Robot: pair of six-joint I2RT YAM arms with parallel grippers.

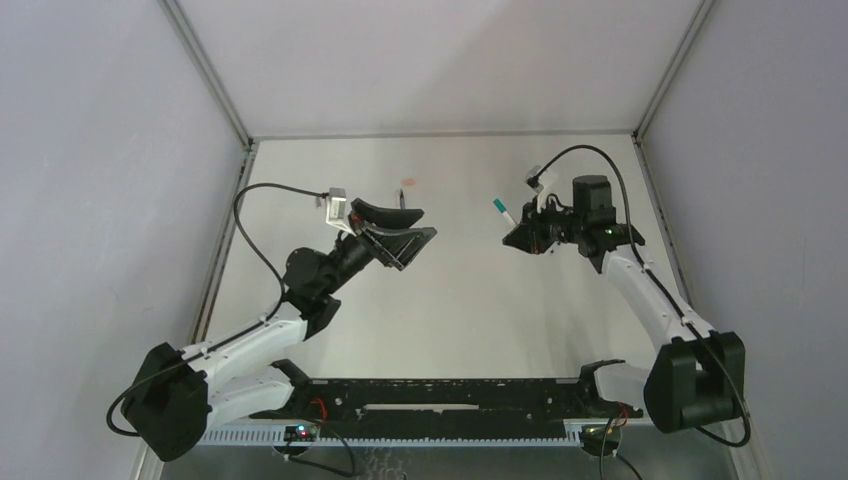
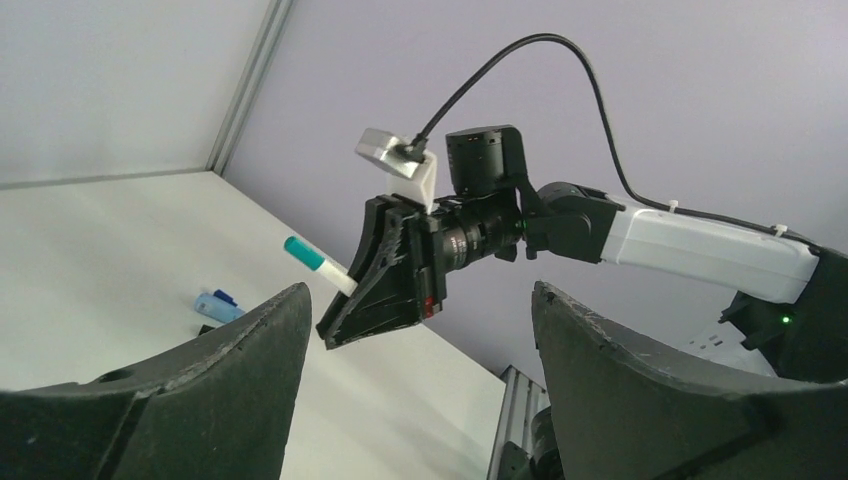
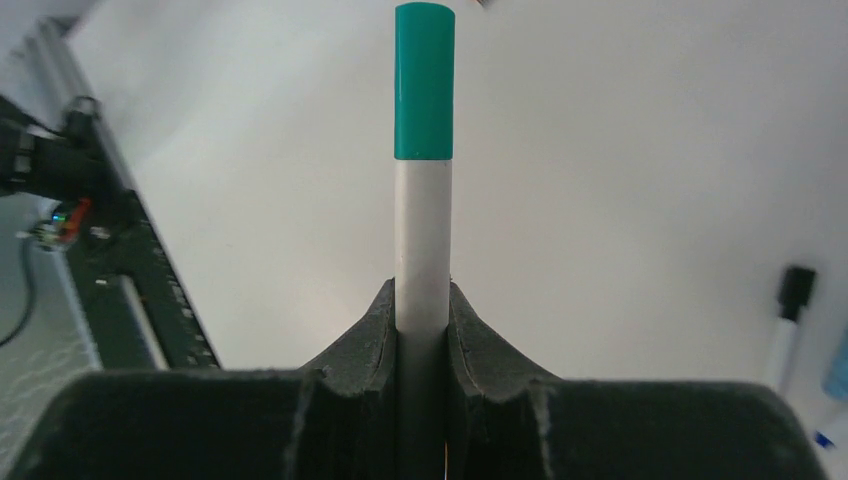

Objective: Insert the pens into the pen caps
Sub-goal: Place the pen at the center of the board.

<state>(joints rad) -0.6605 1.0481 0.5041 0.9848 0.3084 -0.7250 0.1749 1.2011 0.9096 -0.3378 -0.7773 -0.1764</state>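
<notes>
My right gripper [image 1: 517,232] is shut on a white-barrelled pen [image 3: 422,235], raised over the table at the right. A teal pen cap [image 3: 424,80] sits on the pen's free end, which points up-left in the top view [image 1: 498,206]. My left gripper [image 1: 420,226] hovers open and empty a short way to the left, facing the right one. In the left wrist view its dark fingers [image 2: 250,350] frame the right gripper [image 2: 385,275] and the capped pen [image 2: 318,262]. A salmon-pink cap [image 1: 408,182] lies on the table behind the left gripper.
A thick light-blue pen [image 2: 216,309] lies on the table with a small blue piece [image 2: 226,297] beside it. A white pen with a black end [image 3: 788,322] lies at the right of the right wrist view. Grey walls enclose the white table [image 1: 450,310].
</notes>
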